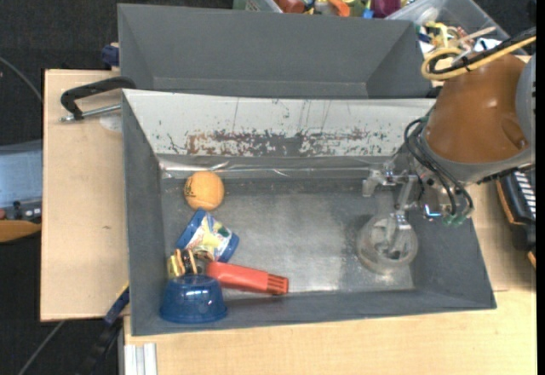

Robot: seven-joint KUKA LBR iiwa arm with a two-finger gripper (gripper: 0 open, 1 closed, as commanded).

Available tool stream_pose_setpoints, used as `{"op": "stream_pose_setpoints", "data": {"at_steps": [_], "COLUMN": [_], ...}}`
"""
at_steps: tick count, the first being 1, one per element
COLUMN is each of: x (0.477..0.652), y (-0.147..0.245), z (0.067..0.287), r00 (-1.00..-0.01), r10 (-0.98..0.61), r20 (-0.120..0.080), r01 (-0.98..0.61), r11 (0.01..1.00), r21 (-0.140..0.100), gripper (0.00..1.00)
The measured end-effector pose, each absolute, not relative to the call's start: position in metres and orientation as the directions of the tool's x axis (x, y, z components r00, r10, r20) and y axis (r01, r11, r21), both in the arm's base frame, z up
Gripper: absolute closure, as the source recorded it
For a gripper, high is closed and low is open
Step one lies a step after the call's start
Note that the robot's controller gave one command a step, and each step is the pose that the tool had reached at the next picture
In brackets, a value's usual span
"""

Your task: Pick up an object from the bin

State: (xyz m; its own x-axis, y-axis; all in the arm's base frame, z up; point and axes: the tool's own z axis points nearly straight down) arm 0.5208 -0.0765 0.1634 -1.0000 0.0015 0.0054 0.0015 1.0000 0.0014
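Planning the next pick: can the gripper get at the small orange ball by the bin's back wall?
Probably yes. The small orange ball lies right against the blue-and-white packet, but nothing lies between it and the gripper.

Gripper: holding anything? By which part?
Cannot be told. The gripper is down at a clear round dish on the right of the bin floor, about its far rim, but no hold on it can be made out.

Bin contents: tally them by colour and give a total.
Orange: 1, ball
Red: 1, brush
Blue: 1, dome
Blue-white: 1, packet
Yellow: 1, small piece
Clear: 1, cup
Total: 6
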Motion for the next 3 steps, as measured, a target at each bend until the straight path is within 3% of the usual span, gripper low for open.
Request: {"op": "stream_pose_setpoints", "data": {"at_steps": [1, 2, 3], "x": [0.523, 0.512, 0.506], "y": [-0.076, -0.096, -0.122], "z": [0.168, 0.116, 0.073], "r00": [-1.0, -0.998, -1.0], "r10": [0.0, -0.062, -0.017], "r20": [-0.003, -0.004, 0.002], "r01": [0.0, -0.062, -0.017], "r11": [1.0, 0.998, 1.0], "r21": [0.0, 0.001, 0.013], "gripper": [0.0, 0.0, 1.0]}}
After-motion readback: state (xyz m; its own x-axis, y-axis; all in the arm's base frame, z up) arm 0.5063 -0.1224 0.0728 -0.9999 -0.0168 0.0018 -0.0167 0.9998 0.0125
